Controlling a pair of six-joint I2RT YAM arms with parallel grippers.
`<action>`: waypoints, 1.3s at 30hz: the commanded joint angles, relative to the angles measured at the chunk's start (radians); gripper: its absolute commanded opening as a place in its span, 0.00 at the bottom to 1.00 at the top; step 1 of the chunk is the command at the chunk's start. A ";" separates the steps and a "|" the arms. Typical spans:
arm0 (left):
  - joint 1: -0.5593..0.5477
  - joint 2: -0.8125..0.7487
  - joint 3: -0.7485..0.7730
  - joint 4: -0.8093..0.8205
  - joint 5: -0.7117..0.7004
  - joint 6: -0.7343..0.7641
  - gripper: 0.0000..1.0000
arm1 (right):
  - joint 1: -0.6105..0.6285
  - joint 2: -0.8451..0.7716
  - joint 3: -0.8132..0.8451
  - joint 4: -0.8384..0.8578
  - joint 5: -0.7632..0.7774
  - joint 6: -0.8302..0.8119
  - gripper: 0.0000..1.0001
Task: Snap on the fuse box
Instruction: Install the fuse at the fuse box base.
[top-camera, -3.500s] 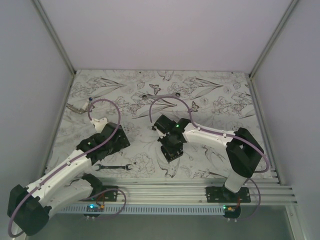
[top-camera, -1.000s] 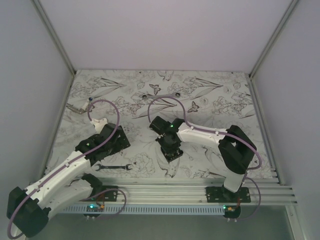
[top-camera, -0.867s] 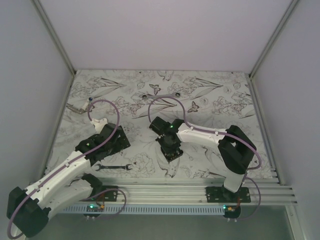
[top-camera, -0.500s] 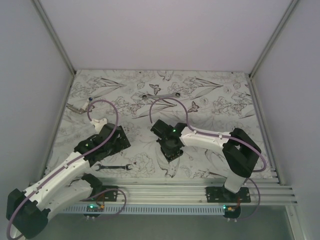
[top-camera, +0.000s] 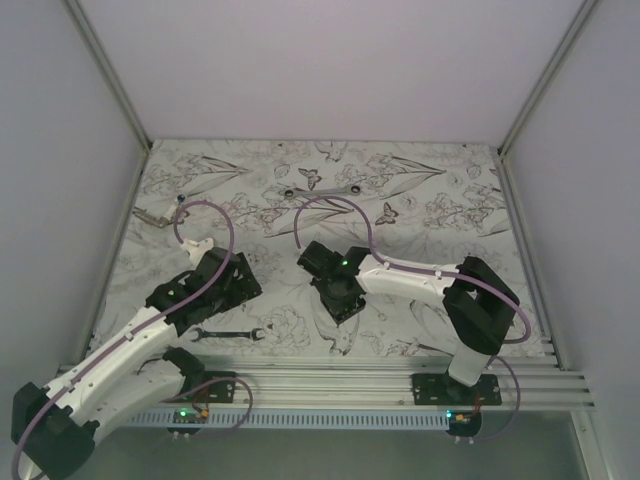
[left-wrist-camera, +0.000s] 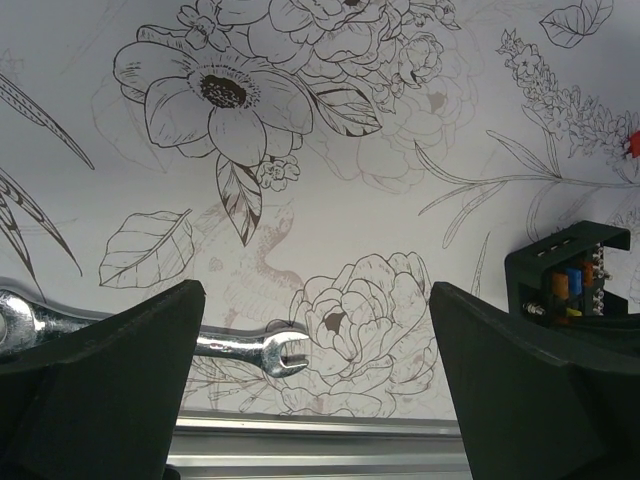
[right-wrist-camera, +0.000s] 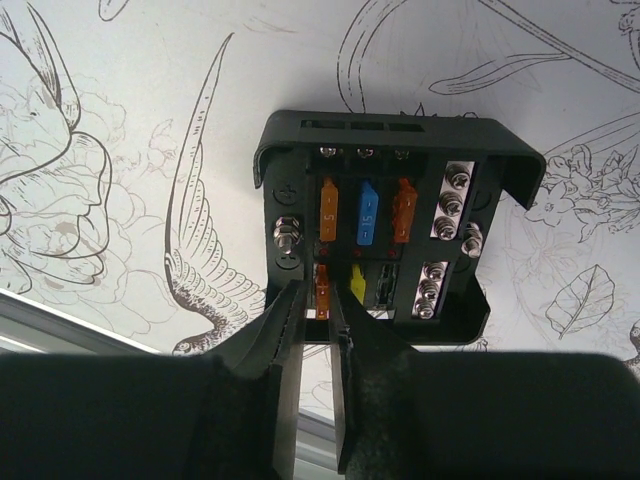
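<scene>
Right over the fuse box (right-wrist-camera: 385, 240) now: it sits on the flowered cloth (left-wrist-camera: 330, 150) near the front middle of the table, and from above the right gripper (right-wrist-camera: 320, 300) hides nearly all of it. That claw is only a thin slit apart, tips at the box's near edge just by an orange fuse. I see nothing pinched between them, though I can't tell whether they touch it.

The left gripper (left-wrist-camera: 312, 330) hangs off to the left, its 2 broad black fingers (left-wrist-camera: 100, 400) spread wide over bare cloth, holding nothing. Just under it lies a wrench (left-wrist-camera: 255, 347), shiny silver, open-ended jaw pointing toward the box, close to the ribbed aluminium rail (top-camera: 330, 385) along the front edge. From that side the box shows at the right, partly cut off by the right-hand finger. A tiny red piece (left-wrist-camera: 634, 143) peeks in beyond it.

The box itself is matte black plastic, squarish with rounded corners and a raised wall. Inside is a row of 3 blade fuses, orange, blue, orange, with orange and yellow ones below, plus bright screw heads and silver terminal strips.

Far back lies a 2nd wrench (top-camera: 320, 190), and a small metal bit (top-camera: 150, 214) lies at far left. A purple cable (top-camera: 330, 205) loops above the right arm.
</scene>
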 joint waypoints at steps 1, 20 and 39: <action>0.006 -0.010 -0.017 -0.024 0.012 -0.003 0.99 | 0.008 -0.030 0.032 -0.010 0.020 -0.002 0.23; 0.006 -0.011 -0.013 -0.024 0.024 -0.003 0.99 | 0.008 -0.035 -0.010 -0.004 0.036 0.002 0.14; 0.006 -0.006 -0.010 -0.024 0.019 -0.002 0.99 | 0.009 0.054 -0.024 -0.027 -0.009 -0.012 0.00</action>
